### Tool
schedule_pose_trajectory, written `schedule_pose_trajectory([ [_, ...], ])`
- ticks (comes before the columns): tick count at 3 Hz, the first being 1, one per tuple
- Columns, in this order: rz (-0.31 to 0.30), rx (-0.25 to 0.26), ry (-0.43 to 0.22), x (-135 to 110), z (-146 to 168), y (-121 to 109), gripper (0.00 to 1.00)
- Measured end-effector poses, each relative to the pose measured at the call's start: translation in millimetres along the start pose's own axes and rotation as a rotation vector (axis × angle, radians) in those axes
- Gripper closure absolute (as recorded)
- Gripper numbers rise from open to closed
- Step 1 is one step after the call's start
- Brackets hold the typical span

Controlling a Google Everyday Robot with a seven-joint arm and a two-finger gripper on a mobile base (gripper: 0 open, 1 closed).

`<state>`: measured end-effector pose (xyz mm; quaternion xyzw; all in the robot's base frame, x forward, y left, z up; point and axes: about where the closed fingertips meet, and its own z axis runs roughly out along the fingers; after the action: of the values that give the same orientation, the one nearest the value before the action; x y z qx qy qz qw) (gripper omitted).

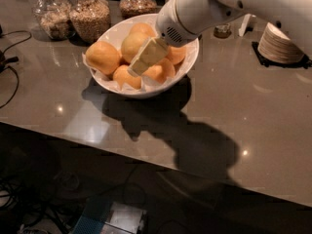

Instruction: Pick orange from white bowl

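The orange (131, 44), paler than the rest, lies mid-heap in the white bowl (170, 87), right against the gripper (141, 62) on its side toward the jars (90, 16). Round, it offers no long axis. The gripper slants down among the fruit, its tip over a deeper-orange fruit (126, 77). Whether it is spread or closed cannot be told.

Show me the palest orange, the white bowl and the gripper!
orange (130, 45): camera view, its pale skin, behind the gripper
white bowl (115, 32): camera view, bare inner wall, back left
gripper (137, 67): camera view, its tip, over the fruit in the bowl
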<state>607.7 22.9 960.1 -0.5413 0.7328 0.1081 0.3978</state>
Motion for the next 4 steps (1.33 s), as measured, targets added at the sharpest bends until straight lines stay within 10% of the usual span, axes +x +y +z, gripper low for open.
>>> schedule_pose_trajectory([
  [3,0.237,0.063,-0.181,-1.8,38.5,-14.1,0.00],
  [4,0.229,0.113,-0.158,-6.9,46.7,-16.9,0.00],
])
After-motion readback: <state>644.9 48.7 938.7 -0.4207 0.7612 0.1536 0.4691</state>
